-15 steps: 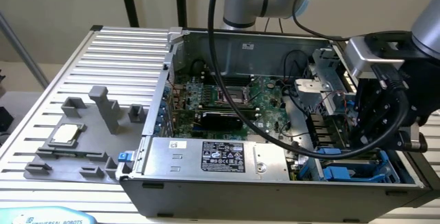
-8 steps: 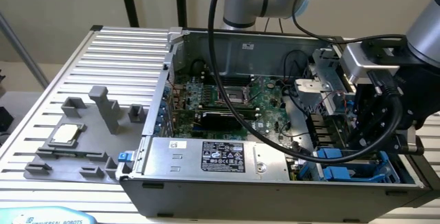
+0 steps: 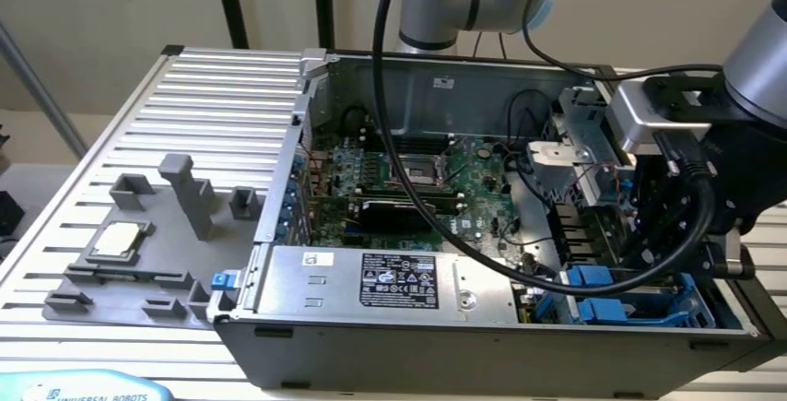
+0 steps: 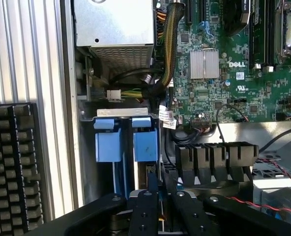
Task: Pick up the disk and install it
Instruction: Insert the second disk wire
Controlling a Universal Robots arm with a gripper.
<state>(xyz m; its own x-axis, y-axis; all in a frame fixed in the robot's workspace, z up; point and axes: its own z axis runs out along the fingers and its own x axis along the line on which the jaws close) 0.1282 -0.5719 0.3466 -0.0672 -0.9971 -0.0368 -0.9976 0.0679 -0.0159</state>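
Now tool point(image 4: 160, 209) closed on disk point(image 4: 152, 184), upright in the blue drive bay point(image 4: 127, 142).

Disk point(image 4: 146, 142) inside case point(image 3: 492, 341) bay

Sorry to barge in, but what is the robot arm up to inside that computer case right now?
The arm's gripper is down at the drive bay in the corner of the open computer case, beside the power supply. Its fingers are nearly closed on a thin upright edge of the disk, which stands in the bay next to two blue carriers. The motherboard lies exposed alongside.
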